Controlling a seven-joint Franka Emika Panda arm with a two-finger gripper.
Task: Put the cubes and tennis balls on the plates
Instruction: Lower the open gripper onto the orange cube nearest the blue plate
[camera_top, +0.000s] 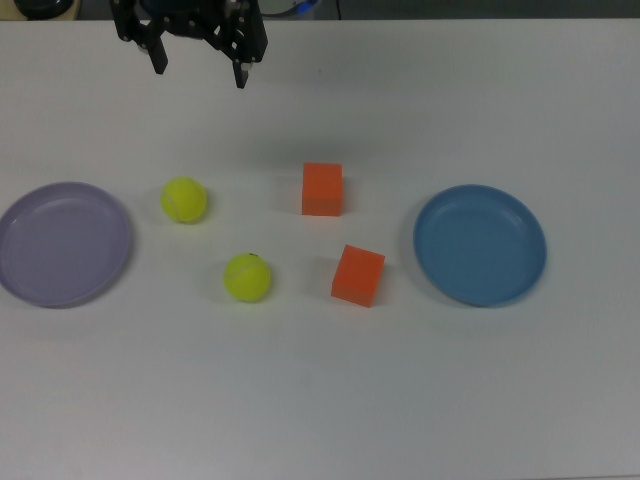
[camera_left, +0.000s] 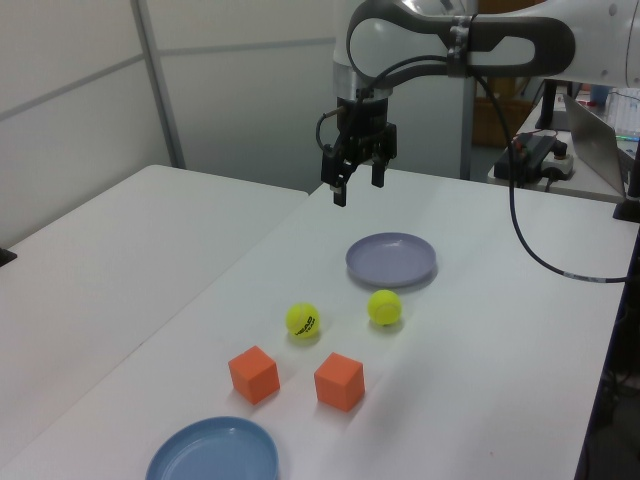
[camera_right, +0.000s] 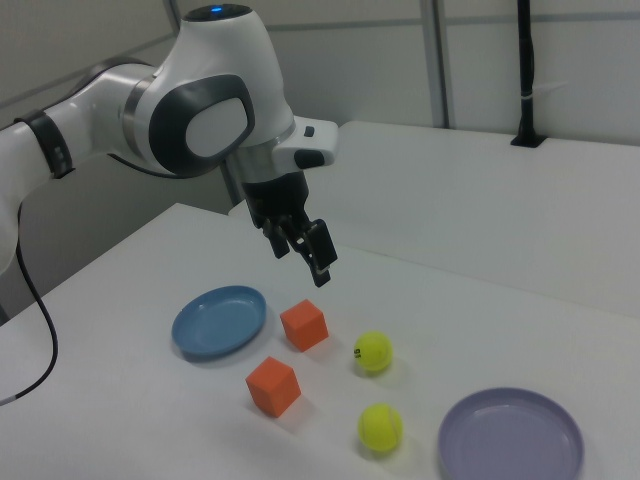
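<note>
Two orange cubes rest on the white table between two empty plates. The lavender plate is at the top view's left and the blue plate at the top view's right. Two yellow-green tennis balls lie between the lavender plate and the cubes. My gripper hangs open and empty above the table's far edge in the top view, well clear of every object. The left view shows the gripper raised beyond the lavender plate. In the right view the gripper hovers high above the table, not over either cube.
A second white table adjoins at the left view's left. A laptop and cables sit at the left view's far right. A black pole stands on the far table in the right view.
</note>
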